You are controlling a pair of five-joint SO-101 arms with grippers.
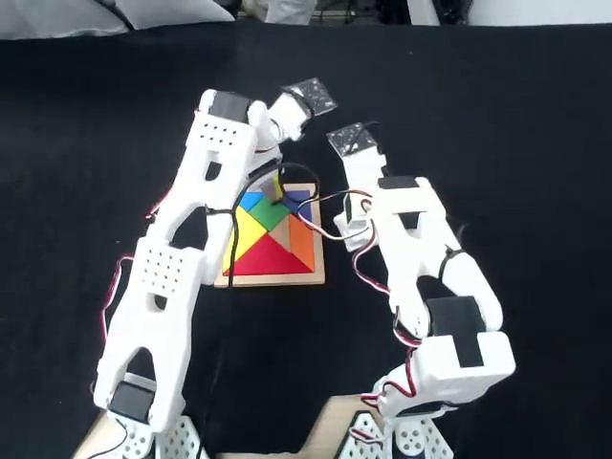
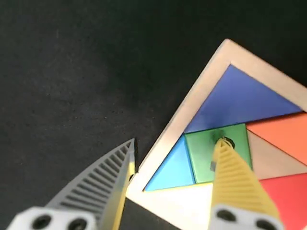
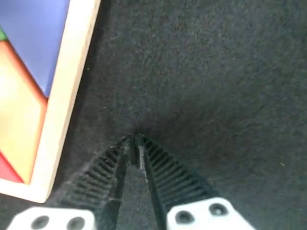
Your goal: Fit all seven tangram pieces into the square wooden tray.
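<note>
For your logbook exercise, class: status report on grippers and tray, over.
Left gripper open, one finger over green square, other outside tray. Right gripper shut, empty, beside tray. Left arm overhangs tray.

Black cloth-covered table (image 1: 497, 115), pale fabric (image 1: 124, 14) along its far edge.

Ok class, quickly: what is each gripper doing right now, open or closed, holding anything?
Left gripper: open, holding nothing, one tip over the green square.
Right gripper: closed, empty, beside the tray.
</note>
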